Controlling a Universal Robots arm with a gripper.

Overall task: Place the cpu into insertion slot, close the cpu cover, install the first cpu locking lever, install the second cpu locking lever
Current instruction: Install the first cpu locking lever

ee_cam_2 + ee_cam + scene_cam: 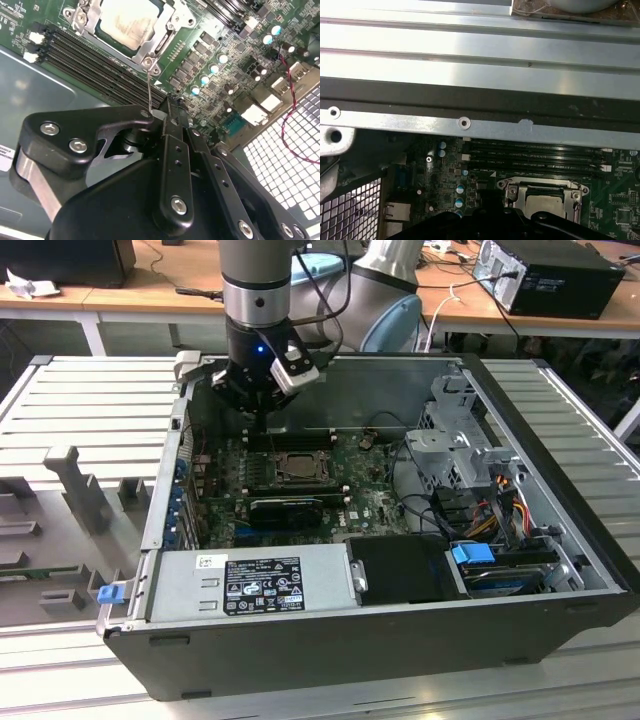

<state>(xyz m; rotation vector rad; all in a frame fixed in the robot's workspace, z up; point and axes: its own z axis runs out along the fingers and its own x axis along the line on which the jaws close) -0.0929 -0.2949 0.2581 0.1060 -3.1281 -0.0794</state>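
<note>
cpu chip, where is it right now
The pale silver-grey square cpu sits in the socket under the silvery metal cover frame, beside the long black memory slots.

A ribbed aluminium work surface (90, 390) lay around the open computer case (400, 640). Behind it stood a wooden desk (120, 300) carrying cables and, toward the exterior view's right, a black box (555, 275). Grey moulded fixtures (75, 490) sat at the exterior view's left. Lighting was bright and even.
</note>
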